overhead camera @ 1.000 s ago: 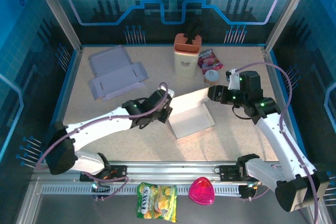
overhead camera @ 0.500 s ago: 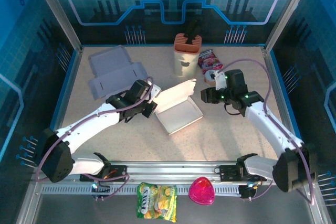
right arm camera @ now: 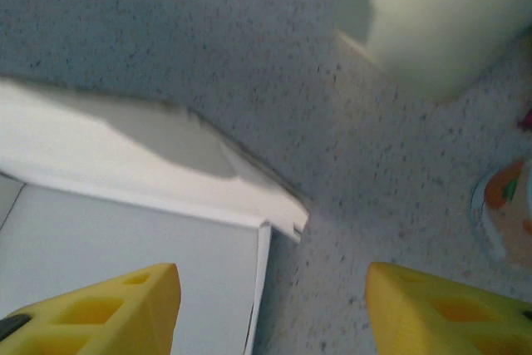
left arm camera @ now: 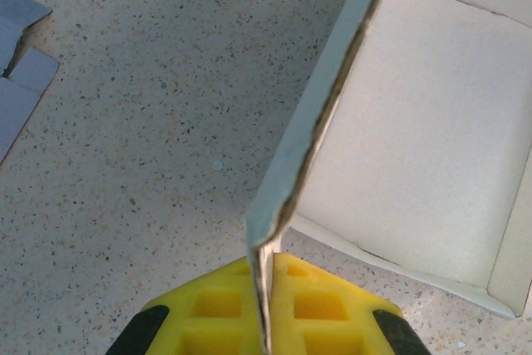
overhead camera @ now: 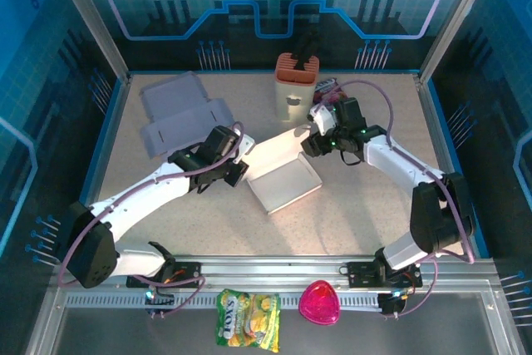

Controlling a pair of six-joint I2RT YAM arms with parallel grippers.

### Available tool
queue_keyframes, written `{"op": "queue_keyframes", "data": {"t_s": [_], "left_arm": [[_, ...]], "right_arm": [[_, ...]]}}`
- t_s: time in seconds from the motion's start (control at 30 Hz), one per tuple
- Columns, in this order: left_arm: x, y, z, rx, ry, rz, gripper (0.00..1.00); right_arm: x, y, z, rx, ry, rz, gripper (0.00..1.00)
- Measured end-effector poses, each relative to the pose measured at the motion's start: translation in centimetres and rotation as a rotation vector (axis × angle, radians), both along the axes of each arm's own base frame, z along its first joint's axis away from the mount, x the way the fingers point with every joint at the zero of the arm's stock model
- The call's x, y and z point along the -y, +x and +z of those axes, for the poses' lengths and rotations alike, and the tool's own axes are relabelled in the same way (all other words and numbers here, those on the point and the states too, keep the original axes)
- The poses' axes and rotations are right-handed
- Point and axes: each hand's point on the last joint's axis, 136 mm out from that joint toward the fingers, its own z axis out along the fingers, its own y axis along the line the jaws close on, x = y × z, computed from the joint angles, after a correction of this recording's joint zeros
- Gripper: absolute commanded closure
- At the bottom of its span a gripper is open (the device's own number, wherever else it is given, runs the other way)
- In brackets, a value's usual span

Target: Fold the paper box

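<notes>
On your surface's (overhead camera: 374, 205) far side sit flat grey card (overhead camera: 179, 114), a cream holder (overhead camera: 296, 87) and a snack packet (overhead camera: 331, 89) just beside it. At the near edge lie a yellow bag (overhead camera: 248, 318) and a pink heart (overhead camera: 320, 303).

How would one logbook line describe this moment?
left claw: shut on raised flap of paper box | right claw: open, above the raised flap's corner | fold: not finished

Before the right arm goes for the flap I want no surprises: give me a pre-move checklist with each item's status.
1. Left gripper shut on the paper box flap: ok.
2. Right gripper open: ok.
3. Flap corner inside the right gripper's opening: not ok, it lies ahead.
4. Cream container apart from the flap: ok.
5. Box base flat on the table: ok.
</notes>
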Motion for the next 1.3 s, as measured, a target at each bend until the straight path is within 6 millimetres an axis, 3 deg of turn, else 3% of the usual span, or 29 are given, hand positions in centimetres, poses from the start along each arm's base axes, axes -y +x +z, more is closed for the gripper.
{"op": "queue_keyframes", "data": {"t_s": [0.2,0.47,0.63,0.77,0.93,1.3], "left_arm": [[0.0,0.1,0.0,0.004,0.001,0.003,1.0],[-0.2,0.5,-0.3,0.007,0.013,0.014,1.0],[-0.6,0.7,-0.3,0.016,0.026,0.03,1.0],[-0.6,1.3,-0.3,0.019,0.025,0.062,1.0],[-0.9,2.5,0.0,0.022,0.011,0.164,1.0],[-1.5,4.7,0.4,0.011,-0.104,0.47,1.0]], "right_arm": [[-1.0,1.6,0.5,0.022,0.002,0.048,0.57],[-1.5,1.4,0.2,0.01,0.015,0.078,0.78],[-1.6,1.2,0.1,-0.004,0.02,0.074,0.86],[-1.7,1.1,0.1,-0.014,0.026,0.06,1.0],[-1.7,0.9,0.2,-0.018,0.017,0.005,1.0],[-2.2,-1.6,0.6,0.023,0.059,-0.23,1.0]]}}
